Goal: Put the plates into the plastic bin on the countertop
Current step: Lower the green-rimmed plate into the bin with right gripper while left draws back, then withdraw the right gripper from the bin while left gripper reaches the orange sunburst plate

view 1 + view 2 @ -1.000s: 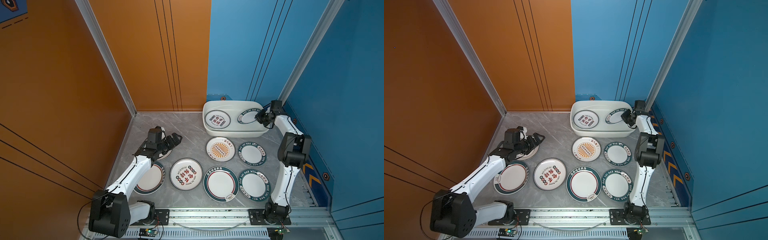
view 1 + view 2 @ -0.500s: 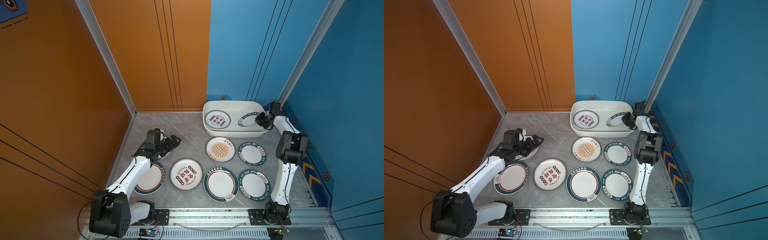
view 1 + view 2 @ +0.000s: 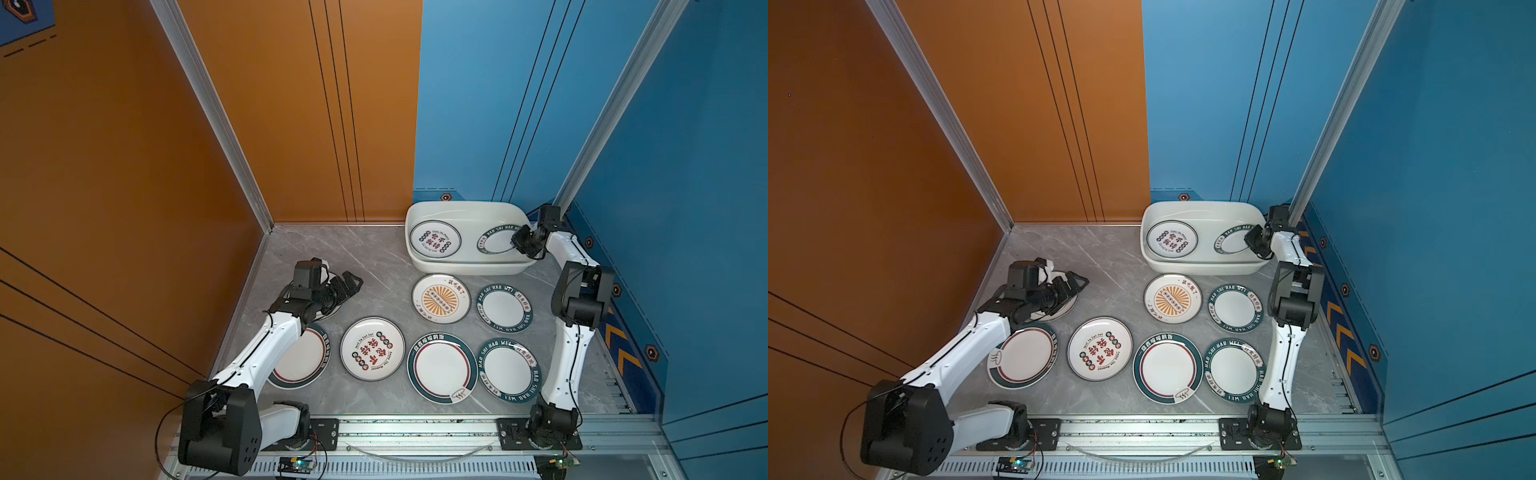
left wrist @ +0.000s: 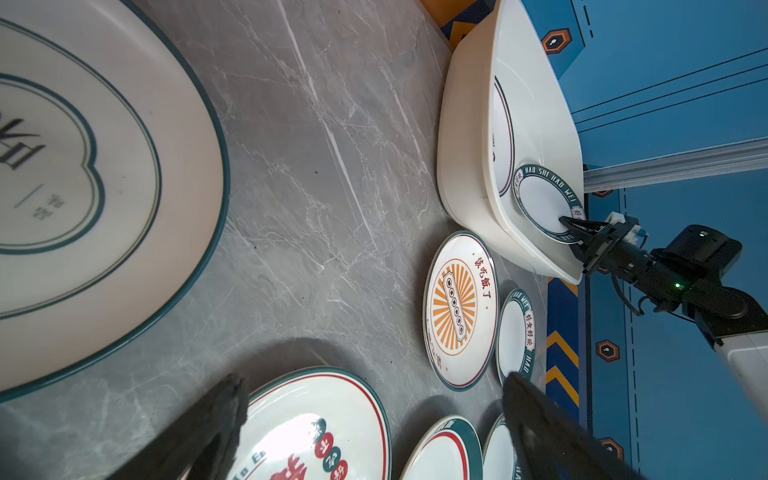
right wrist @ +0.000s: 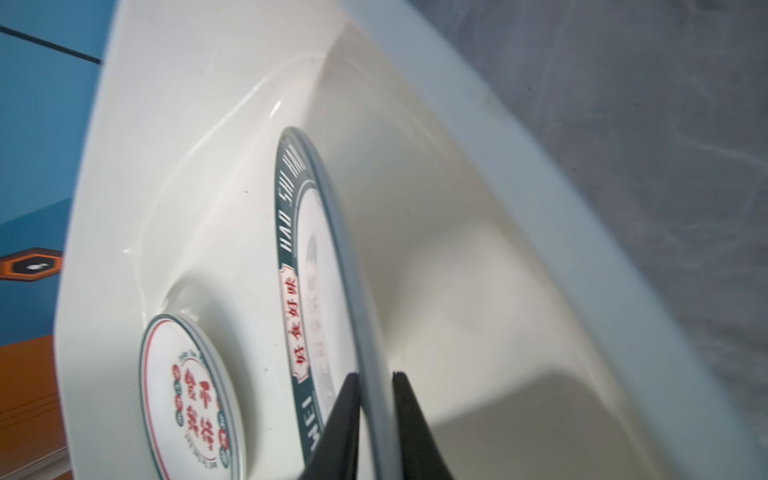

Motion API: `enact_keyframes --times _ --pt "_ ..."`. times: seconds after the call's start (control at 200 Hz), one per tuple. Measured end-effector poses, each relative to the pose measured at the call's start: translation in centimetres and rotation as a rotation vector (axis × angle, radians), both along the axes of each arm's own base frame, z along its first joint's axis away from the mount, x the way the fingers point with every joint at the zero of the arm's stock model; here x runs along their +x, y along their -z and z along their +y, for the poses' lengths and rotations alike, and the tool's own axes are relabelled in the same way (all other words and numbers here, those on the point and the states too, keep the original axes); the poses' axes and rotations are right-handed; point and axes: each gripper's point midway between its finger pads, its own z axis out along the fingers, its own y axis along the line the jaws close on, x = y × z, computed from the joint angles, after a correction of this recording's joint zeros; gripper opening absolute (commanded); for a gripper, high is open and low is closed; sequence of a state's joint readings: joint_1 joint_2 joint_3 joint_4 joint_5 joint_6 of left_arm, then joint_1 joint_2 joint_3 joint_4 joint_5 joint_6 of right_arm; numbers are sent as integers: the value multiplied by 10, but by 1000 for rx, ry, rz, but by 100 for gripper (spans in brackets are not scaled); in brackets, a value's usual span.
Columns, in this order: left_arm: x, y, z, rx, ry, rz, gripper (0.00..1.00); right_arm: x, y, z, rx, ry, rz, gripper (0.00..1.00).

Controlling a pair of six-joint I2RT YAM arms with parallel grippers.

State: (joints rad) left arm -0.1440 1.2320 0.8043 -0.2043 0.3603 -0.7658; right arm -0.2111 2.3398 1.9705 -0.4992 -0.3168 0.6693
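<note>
Right wrist view: catches the right gripper (image 5: 375, 374) at the edge of a green-rimmed plate (image 5: 291, 216), one black finger (image 5: 345, 419) on each side of the rim and very close to it; cannot tell whether pressing on it or just clear. Shows that plate inside the bin (image 5: 187, 124), tilted rather than flat, in the bin's right half. Sets beside it, in both top views, a red-lettered plate (image 3: 435, 239) lying flat in the left half. Puts the bin itself at the far right of the countertop (image 3: 374, 257), close to the blue wall (image 3: 478, 124). Finds the left gripper (image 3: 352, 283) well apart on the left side, fingers (image 4: 208, 428) spread wide with nothing between them, hovering well above the countertop at the right edge of a thin-rimmed plate (image 4: 104, 166). Counts six more lying flat on the countertop nearer the robot, among them a sunburst plate (image 3: 440, 298) just in front of the bin.
</note>
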Motion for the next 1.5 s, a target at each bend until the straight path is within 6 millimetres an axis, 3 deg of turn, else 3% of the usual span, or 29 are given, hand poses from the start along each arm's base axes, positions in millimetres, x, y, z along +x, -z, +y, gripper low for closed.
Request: enact_keyframes --times 0.1,0.455,0.891,1.021,1.176,1.321,1.502 --pt "0 1 0 2 2 2 98 -4 14 -2 -3 2 33 27" --pt "-2 0 -3 2 22 -1 98 -6 17 -8 -45 -9 42 44" --pt "-6 -1 -33 49 150 4 98 -22 23 -23 -139 13 121 46" --pt "-7 -5 -55 71 242 -9 99 -23 -1 -22 -147 7 88 47" --pt "-13 0 -87 90 364 -1 100 -20 -62 -8 -132 -29 -32 47" --pt "-21 19 -110 113 448 44 98 -24 -113 21 -105 -91 -141 48" --pt "-27 42 -124 126 490 99 95 -54 -131 59 -64 -170 -177 48"
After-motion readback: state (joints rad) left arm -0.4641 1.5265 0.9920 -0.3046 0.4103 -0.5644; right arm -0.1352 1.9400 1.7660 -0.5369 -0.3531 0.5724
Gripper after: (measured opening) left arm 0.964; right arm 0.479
